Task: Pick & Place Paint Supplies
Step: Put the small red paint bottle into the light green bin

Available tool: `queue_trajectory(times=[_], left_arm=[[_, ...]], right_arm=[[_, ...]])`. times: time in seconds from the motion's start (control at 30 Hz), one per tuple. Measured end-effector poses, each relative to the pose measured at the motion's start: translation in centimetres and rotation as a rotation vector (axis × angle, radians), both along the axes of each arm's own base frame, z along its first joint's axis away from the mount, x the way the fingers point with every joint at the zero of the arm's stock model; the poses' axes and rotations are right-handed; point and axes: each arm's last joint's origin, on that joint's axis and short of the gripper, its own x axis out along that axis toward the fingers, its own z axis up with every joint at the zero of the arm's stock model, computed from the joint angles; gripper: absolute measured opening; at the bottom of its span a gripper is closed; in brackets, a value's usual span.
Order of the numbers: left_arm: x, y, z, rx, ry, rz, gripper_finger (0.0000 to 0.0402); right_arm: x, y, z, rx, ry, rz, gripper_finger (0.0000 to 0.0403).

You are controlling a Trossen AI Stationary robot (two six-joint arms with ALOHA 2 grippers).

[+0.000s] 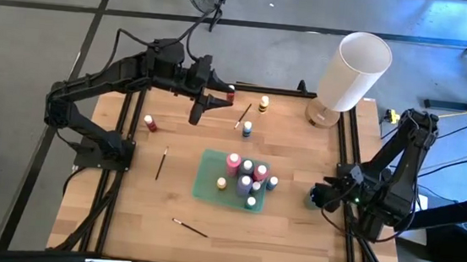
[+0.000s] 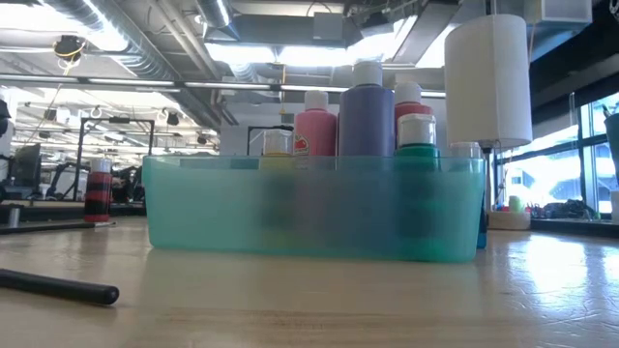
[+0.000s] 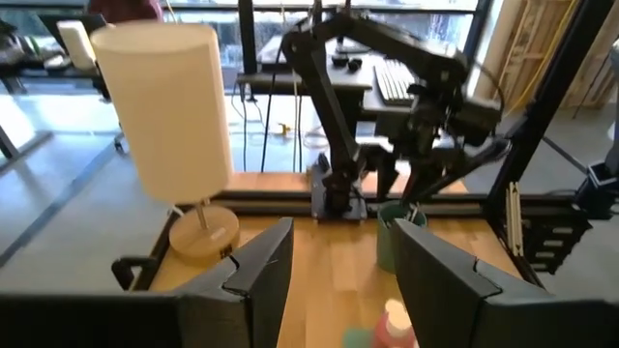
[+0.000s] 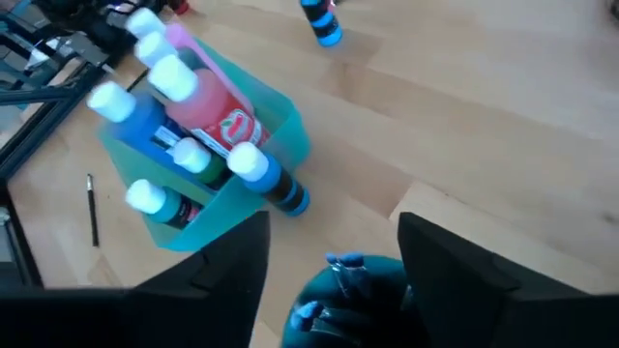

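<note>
Teal translucent plastic tray [image 1: 208,186] mid-table already holds several small paint bottles [image 1: 246,176]. Right gripper [image 4: 329,253], jaws parted, hangs over a teal cup [image 1: 312,197] at the table's right edge, apparently just releasing. Left gripper [image 1: 197,111] hovers open near the far edge; next calls for fetching a stray blue bottle [image 1: 247,130].

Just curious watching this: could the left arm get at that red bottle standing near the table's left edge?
Probably yes. The red bottle stands alone on bare wood, with only a brush lying nearby. The left claw hangs open above the table not far from it, with nothing between them.
</note>
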Motion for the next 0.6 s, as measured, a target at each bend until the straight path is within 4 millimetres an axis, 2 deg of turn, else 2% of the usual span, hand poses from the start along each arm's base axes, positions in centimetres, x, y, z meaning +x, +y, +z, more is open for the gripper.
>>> queue_trajectory(times=[0.17,0.3,0.43,0.6], left_arm=[[-0.2,-0.1,-0.7,-0.021,0.076,0.001,0.0171],[-0.5,-0.1,-1.6,-0.009,0.168,0.012,0.0171],[-1.0,0.2,-2.5,0.025,0.285,0.104,0.0171],[-1.6,0.6,-3.1,0.136,0.378,0.113,0.0171]], right_arm=[[0.3,0.3,2.3,-0.088,-0.061,0.089,0.0246],[0.7,0.1,4.6,-0.22,-0.178,0.138,0.0247],[1.6,-0.4,6.8,-0.346,-0.285,0.133,0.0246],[2.7,-1.2,8.9,-0.502,-0.246,0.124,0.0246]])
